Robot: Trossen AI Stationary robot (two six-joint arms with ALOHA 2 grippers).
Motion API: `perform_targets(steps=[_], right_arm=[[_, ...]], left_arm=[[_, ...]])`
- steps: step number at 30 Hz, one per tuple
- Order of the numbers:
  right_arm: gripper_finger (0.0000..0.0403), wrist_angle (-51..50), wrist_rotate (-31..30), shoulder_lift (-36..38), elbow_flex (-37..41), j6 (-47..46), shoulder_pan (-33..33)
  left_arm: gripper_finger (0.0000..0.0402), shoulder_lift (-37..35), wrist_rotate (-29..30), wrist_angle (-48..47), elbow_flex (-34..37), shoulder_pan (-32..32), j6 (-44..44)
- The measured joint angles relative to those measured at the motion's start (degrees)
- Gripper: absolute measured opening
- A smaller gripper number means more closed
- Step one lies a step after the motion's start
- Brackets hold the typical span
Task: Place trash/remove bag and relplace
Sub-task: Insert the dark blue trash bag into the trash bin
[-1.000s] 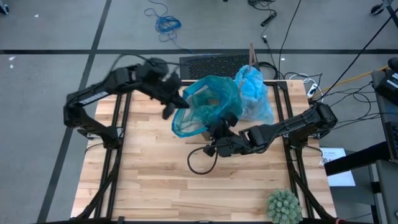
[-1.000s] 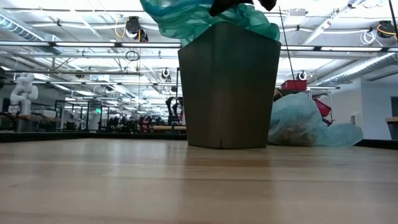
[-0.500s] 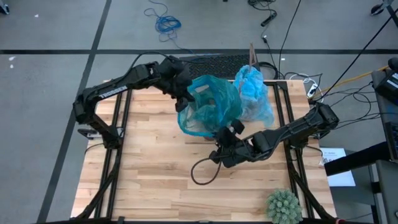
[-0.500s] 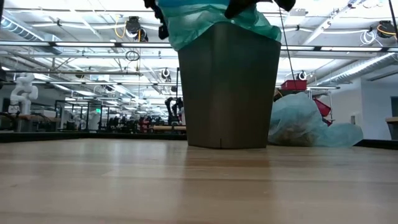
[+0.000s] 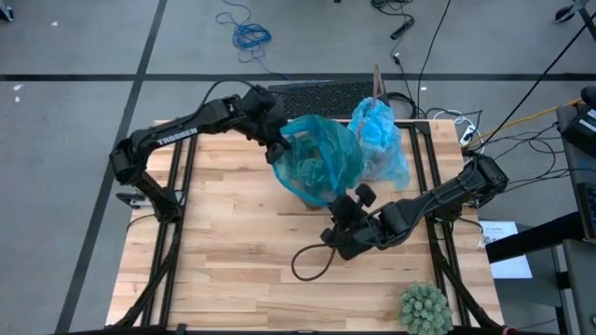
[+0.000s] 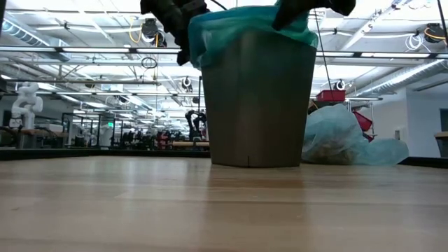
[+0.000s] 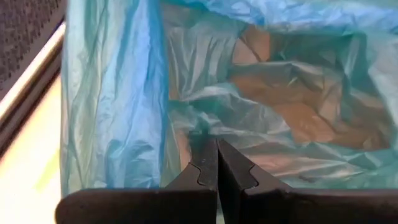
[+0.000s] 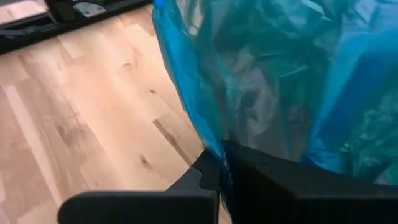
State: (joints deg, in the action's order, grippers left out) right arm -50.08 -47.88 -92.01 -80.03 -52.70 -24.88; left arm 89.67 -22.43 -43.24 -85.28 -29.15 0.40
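A dark bin (image 6: 255, 105) stands at the middle of the table's far half. A teal-green plastic bag (image 5: 317, 160) sits in it, with its rim (image 6: 245, 19) turned over the bin's top. My left gripper (image 5: 277, 141) is shut on that rim at the bin's far left side. My right gripper (image 5: 333, 207) is shut on it at the near side. The pale blue bag (image 5: 380, 140) lies bunched on the table to the right of the bin, and brownish shapes (image 6: 327, 150) show dimly through it. My left gripper pinches the teal-green bag's rim (image 7: 204, 134) between its two fingers, which slant down from the table's left. The plastic there lies over the bin's top edge, in crinkled folds. My right gripper pinches the bag's hanging edge (image 8: 212, 147) on the bin's near side, slanting down from the near right. The plastic runs up from the fingers toward the bin's top.
A black cable (image 5: 312, 261) loops on the wood near my right arm. A spiky green ball (image 5: 424, 307) sits at the table's near right corner. A dark mat (image 5: 321, 96) lies at the far edge behind the bin. The near left of the table (image 5: 214, 270) is bare wood.
My left gripper has moved down and toward the bin, bringing the bag's left rim down over the bin's top edge. My right gripper has shifted toward the near edge and rolled. The bag's mouth, spread wide to the left before, now sits drawn in around the bin.
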Motion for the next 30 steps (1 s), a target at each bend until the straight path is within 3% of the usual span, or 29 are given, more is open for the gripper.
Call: perform_targets(steps=[7, 15, 23, 30], right_arm=[[0.0, -5.8, 0.4, 0.0, 0.0, -5.5, 0.9], [0.0009, -2.3, 5.3, 0.1, 0.0, -6.0, 1.3], [0.0097, 9.4, 7.7, 3.3, 0.0, -4.8, 0.4], [0.0185, 12.4, 7.8, 6.6, 0.0, -4.7, 0.4]], left_arm=[[0.0, -0.3, -0.3, 5.5, 4.2, 0.0, -0.3], [0.0, 0.2, -1.1, 6.5, 5.9, 0.0, -1.5], [0.0, -0.2, -2.1, 8.4, 5.8, -0.1, -3.1], [0.0, -0.2, -3.0, 8.2, 5.7, 0.0, -3.1]])
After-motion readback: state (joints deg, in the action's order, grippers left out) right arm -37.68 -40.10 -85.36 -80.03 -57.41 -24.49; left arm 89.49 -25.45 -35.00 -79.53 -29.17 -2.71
